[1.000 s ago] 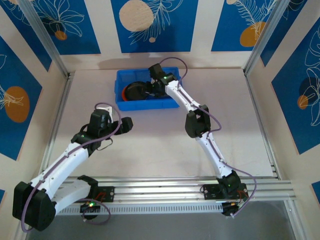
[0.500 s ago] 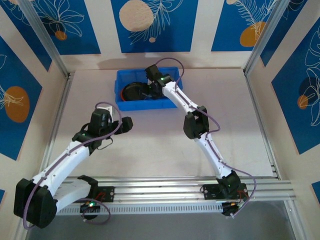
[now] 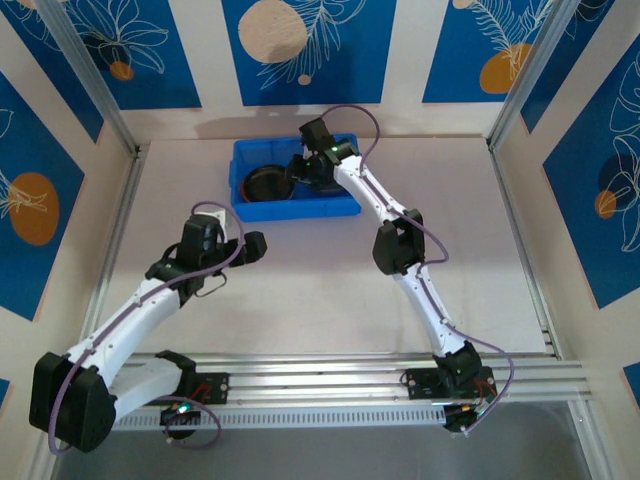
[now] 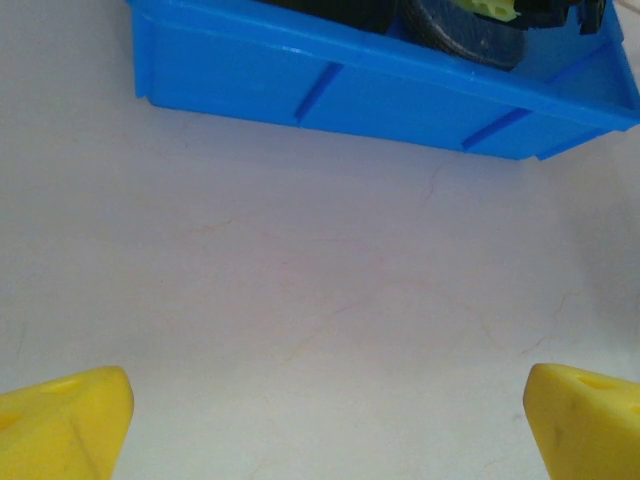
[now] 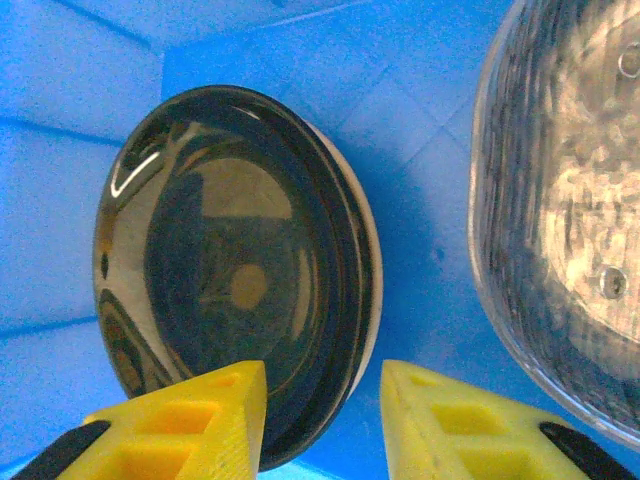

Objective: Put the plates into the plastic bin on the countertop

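Looks nearly done: the plates I can make out, a dark plate [image 5: 220, 260] and a smoky plate [image 5: 570, 200], lie in the plastic bin [image 3: 300, 210], upper centre of the top view. My right hand [image 5: 322, 385] is narrowed around the dark plate's rim, pinching or not I can't tell; my left hand [image 4: 325, 400] is spread wide over the counter [image 3: 300, 290]. The smoky plate is cut off at the right edge, and my arm hides the rest, so the count is unclear.

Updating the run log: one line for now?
left gripper open over countertop | right gripper open above dark plate in blue bin | clear plate beside

links [image 3: 135, 315]: white | joints [image 3: 395, 248]: black | cables [image 3: 345, 112]: purple (thin, looping) | fingers [image 5: 190, 420]: yellow, square recesses
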Tool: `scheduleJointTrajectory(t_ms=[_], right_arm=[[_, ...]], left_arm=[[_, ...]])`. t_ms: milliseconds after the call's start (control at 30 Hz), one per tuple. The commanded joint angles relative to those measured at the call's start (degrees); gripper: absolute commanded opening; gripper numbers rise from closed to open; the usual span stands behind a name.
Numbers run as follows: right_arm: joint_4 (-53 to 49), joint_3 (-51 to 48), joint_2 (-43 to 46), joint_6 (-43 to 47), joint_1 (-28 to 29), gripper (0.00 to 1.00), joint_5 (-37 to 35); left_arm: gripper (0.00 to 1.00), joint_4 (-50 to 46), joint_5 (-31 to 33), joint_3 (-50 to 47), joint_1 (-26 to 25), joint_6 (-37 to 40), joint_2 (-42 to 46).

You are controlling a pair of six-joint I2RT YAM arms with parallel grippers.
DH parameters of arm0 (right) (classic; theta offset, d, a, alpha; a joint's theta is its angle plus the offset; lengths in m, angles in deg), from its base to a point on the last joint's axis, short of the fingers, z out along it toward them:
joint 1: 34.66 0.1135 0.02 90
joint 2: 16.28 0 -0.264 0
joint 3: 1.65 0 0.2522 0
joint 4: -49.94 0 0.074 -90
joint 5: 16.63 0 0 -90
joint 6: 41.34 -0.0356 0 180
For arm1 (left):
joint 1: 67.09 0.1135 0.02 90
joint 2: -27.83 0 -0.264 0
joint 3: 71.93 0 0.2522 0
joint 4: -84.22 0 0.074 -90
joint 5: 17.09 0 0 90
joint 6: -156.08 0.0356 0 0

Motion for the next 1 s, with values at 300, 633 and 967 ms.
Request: scheduleJointTrajectory(t_ms=[300, 633, 967], right_arm=[[7.07, -22.05, 25.48, 9.09, 1.56, 0.47, 2.33], [21.82, -70.75, 61.16, 11.61, 1.6, 0.99, -5.23], [44.47, -116.5, 100.49, 21.95, 6.38, 0.99, -30.45]], left_arm=[[1.0, 0.87, 1.82, 8.64, 0.87, 6.52, -1.18], [1.0, 6.5, 7.29, 5.08, -0.31, 7.81, 1.23], [1.0, 11.76, 18.97, -3.0, -4.06, 23.41, 5.24]])
